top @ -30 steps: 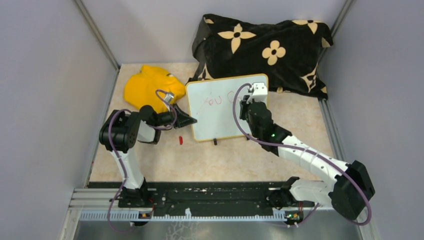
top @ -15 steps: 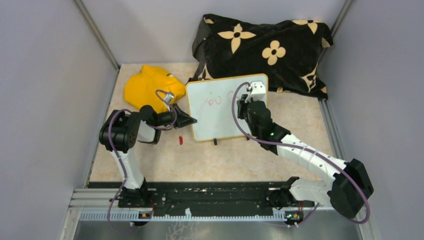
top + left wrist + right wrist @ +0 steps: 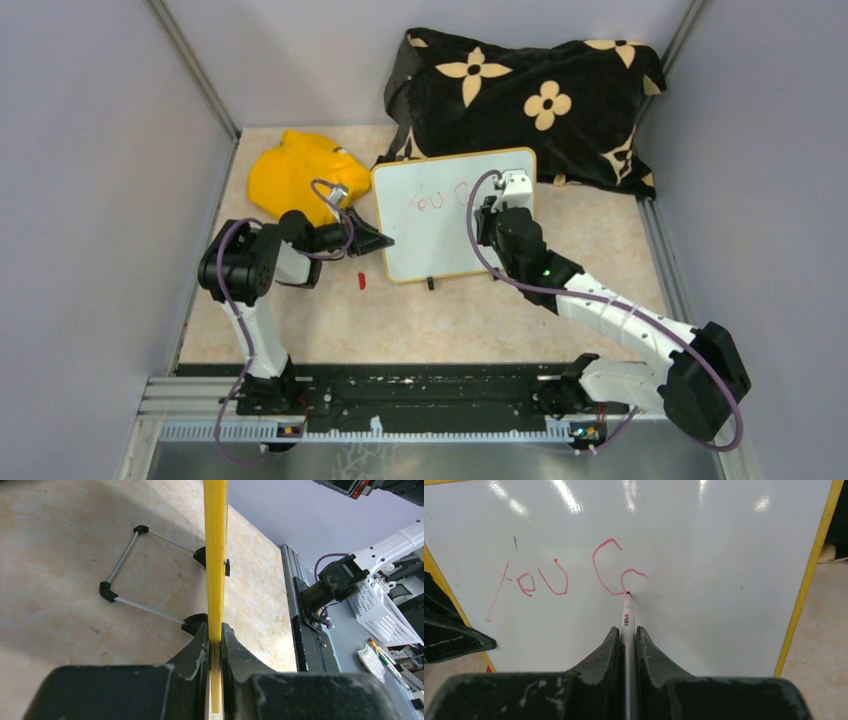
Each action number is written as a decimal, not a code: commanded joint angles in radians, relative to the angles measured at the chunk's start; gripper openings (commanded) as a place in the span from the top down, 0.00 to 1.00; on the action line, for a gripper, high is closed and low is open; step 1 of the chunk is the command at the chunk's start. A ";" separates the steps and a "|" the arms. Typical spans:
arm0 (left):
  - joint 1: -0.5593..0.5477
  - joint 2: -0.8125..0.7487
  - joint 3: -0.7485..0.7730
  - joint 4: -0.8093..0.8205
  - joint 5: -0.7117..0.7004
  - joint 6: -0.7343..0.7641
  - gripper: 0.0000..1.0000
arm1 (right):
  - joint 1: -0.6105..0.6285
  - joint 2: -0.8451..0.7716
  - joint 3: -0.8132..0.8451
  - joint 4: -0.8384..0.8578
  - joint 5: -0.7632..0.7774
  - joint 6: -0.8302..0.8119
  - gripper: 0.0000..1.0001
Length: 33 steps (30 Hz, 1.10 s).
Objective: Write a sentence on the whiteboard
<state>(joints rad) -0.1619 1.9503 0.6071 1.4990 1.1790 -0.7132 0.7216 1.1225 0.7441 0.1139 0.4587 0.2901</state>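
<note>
Clamping whiteboard (image 3: 430,245) by its yellow left rim with left pincer (image 3: 215,635). Pinching marker (image 3: 627,614) in right pincer (image 3: 626,637), tip touching whiteboard's face at end of red sentence (image 3: 559,575): "You C", part-letter. Standing propped on table (image 3: 330,320), yellow cloth (image 3: 295,175) just off whiteboard's left.

Mid-table the whiteboard (image 3: 430,245); crumpled cloth (image 3: 290,175) to its left; blanket (image 3: 530,90) behind; small cap (image 3: 361,281) before its left corner

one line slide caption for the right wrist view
Right fingers clamp a red marker, tip on the whiteboard; the sentence reads "You C" plus a partly formed letter.
</note>
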 commanded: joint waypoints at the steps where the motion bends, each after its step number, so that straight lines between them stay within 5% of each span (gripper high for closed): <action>1: -0.017 -0.010 0.005 -0.003 0.022 0.021 1.00 | -0.014 -0.029 -0.007 -0.016 0.051 -0.001 1.00; 33: -0.019 -0.004 0.006 -0.006 0.021 0.021 1.00 | -0.043 0.012 0.095 0.021 0.053 -0.032 1.00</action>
<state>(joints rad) -0.1677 1.9503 0.6071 1.4975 1.1793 -0.7128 0.6922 1.1305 0.7925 0.0883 0.5102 0.2691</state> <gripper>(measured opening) 0.135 0.106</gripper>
